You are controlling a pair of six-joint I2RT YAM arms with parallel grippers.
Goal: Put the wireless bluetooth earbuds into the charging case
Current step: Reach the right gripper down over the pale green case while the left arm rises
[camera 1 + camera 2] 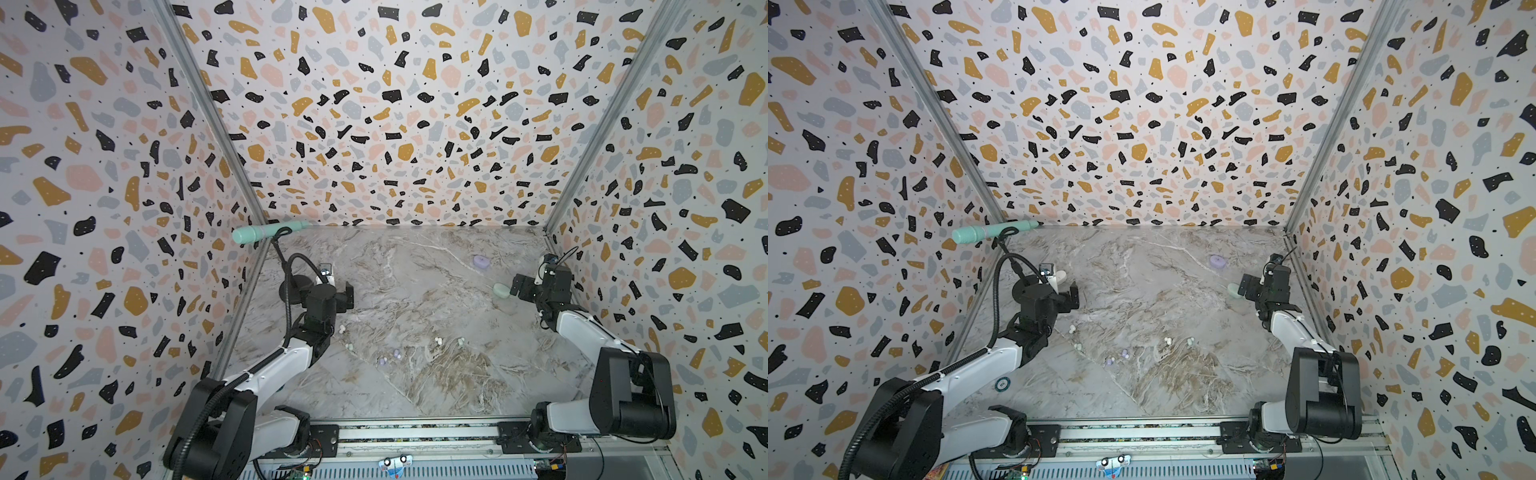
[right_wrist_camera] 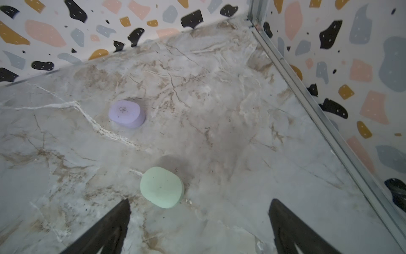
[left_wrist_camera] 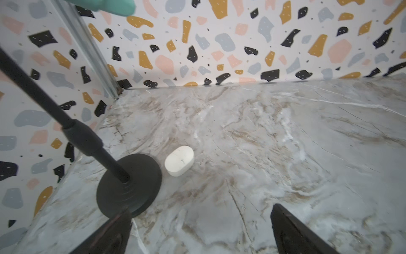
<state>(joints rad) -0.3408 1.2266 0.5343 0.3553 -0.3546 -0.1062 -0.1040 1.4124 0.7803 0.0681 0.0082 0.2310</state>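
Note:
Several tiny earbuds lie mid-table in both top views: white ones and two lavender ones. Three closed pebble-shaped charging cases lie farther back: a white case, a lavender case and a green case. My left gripper hovers open just short of the white case, nothing between its fingers. On the other side my right gripper is open too, with the green case lying just ahead of one fingertip and not touched.
A teal microphone on a black stand leans over the back left corner. Its round base sits right beside the white case and touches my left finger's side of view. Patterned walls enclose the marble table on three sides.

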